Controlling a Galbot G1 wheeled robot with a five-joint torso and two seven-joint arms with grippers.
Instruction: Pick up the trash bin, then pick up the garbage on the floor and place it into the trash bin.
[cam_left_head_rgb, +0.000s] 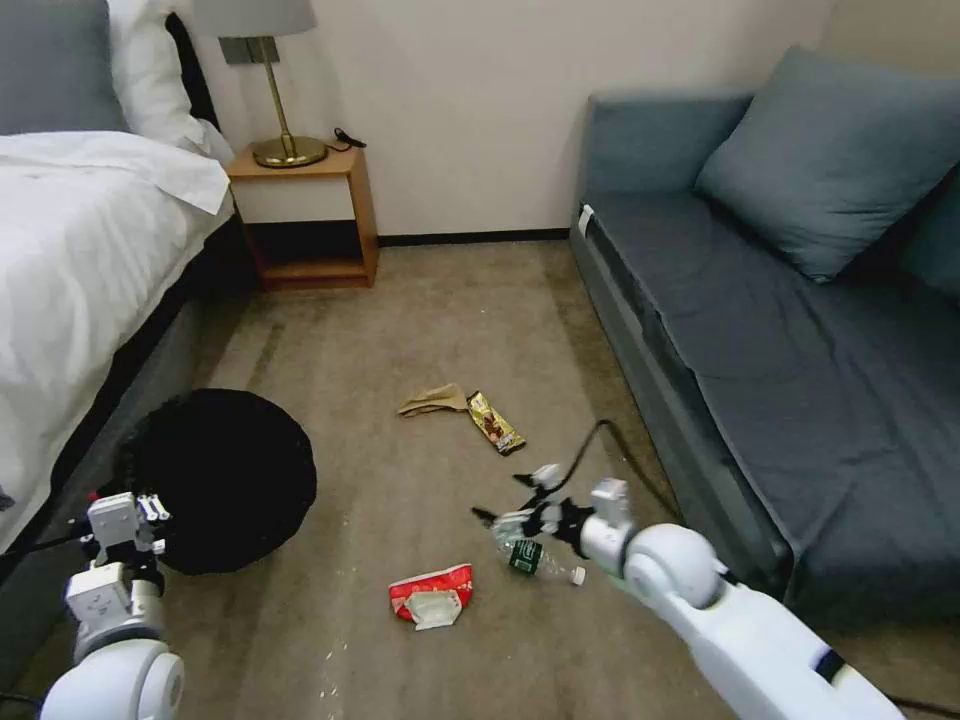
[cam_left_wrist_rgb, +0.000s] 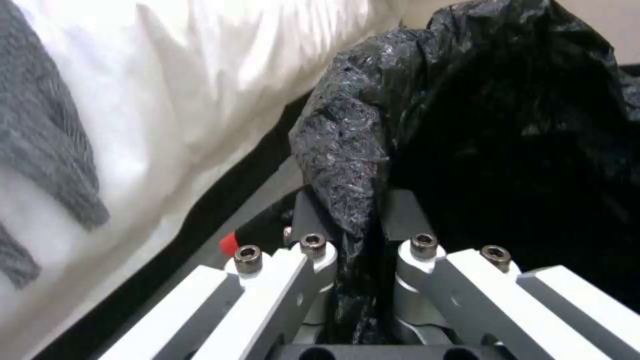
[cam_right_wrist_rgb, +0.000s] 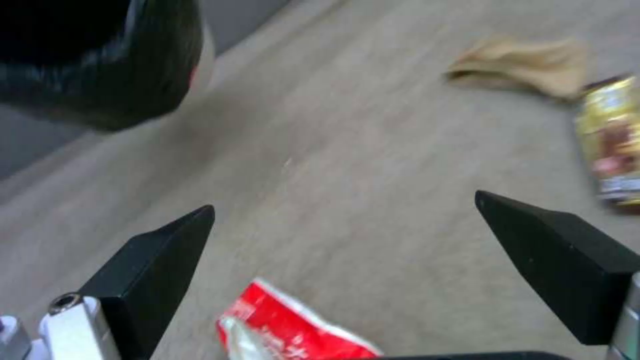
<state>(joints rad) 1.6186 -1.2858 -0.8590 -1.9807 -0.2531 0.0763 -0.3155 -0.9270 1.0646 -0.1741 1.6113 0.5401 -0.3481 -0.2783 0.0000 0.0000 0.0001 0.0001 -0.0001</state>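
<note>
The trash bin (cam_left_head_rgb: 225, 480) is a round black basket lined with a crinkly bag, beside the bed at the left. My left gripper (cam_left_head_rgb: 152, 510) is shut on its near rim, and the left wrist view shows the fingers (cam_left_wrist_rgb: 313, 215) pinching the bag's edge (cam_left_wrist_rgb: 347, 165). The garbage lies on the carpet: a clear bottle (cam_left_head_rgb: 538, 558), a red-white wrapper (cam_left_head_rgb: 432, 595), a gold-brown wrapper (cam_left_head_rgb: 495, 421) and tan paper (cam_left_head_rgb: 435, 400). My right gripper (cam_left_head_rgb: 500, 497) hangs open just above the bottle, holding nothing. Its wrist view shows the red-white wrapper (cam_right_wrist_rgb: 293, 330) below the spread fingers (cam_right_wrist_rgb: 167, 260).
A bed with white sheets (cam_left_head_rgb: 80, 250) runs along the left, close behind the bin. A grey sofa (cam_left_head_rgb: 780, 330) lines the right side. A wooden nightstand (cam_left_head_rgb: 305, 215) with a lamp stands at the back wall. Open carpet (cam_left_head_rgb: 420, 310) lies between them.
</note>
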